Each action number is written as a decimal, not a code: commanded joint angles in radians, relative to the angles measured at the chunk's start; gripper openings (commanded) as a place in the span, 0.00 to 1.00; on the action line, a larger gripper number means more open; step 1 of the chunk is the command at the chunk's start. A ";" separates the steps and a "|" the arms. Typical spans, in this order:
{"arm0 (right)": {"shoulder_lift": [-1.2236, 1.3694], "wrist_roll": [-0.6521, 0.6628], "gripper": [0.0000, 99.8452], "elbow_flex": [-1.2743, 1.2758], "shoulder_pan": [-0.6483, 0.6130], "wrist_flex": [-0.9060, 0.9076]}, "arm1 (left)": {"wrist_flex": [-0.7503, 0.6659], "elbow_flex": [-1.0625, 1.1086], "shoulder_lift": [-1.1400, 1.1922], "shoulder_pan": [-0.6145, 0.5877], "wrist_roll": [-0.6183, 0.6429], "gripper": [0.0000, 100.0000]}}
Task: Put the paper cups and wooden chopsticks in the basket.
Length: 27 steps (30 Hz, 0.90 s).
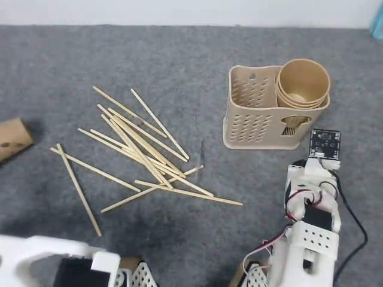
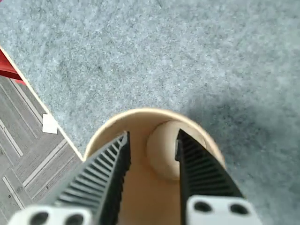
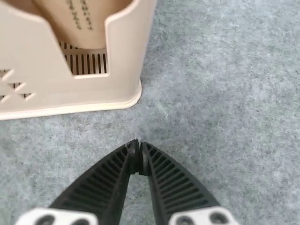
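Left wrist view looks between the left gripper's (image 2: 152,133) spread fingers into a cup's (image 2: 161,150) mouth; they hide its near rim, so contact cannot be judged. The right gripper (image 3: 139,145) is pinched closed on nothing, near the basket (image 3: 70,93). From above, stacked cups (image 1: 303,81) sit in one compartment, chopsticks (image 1: 143,149) lie scattered, and the frame edge cuts off a lying cup (image 1: 13,139).

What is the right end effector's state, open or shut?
Shut. The right end effector shows its tips meeting, nothing between them, near the basket.
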 commanded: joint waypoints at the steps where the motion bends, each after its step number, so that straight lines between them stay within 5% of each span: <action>1: -0.022 0.015 0.02 -0.009 -0.008 -0.018 | 0.183 -0.196 -0.031 -0.002 0.012 0.16; 9: -0.022 0.015 0.02 -0.009 -0.007 -0.018 | 0.284 -0.369 -0.025 -0.046 0.008 0.16; 27: -0.022 0.032 0.01 -0.009 -0.010 -0.016 | -0.043 -0.105 0.034 -0.138 -0.057 0.16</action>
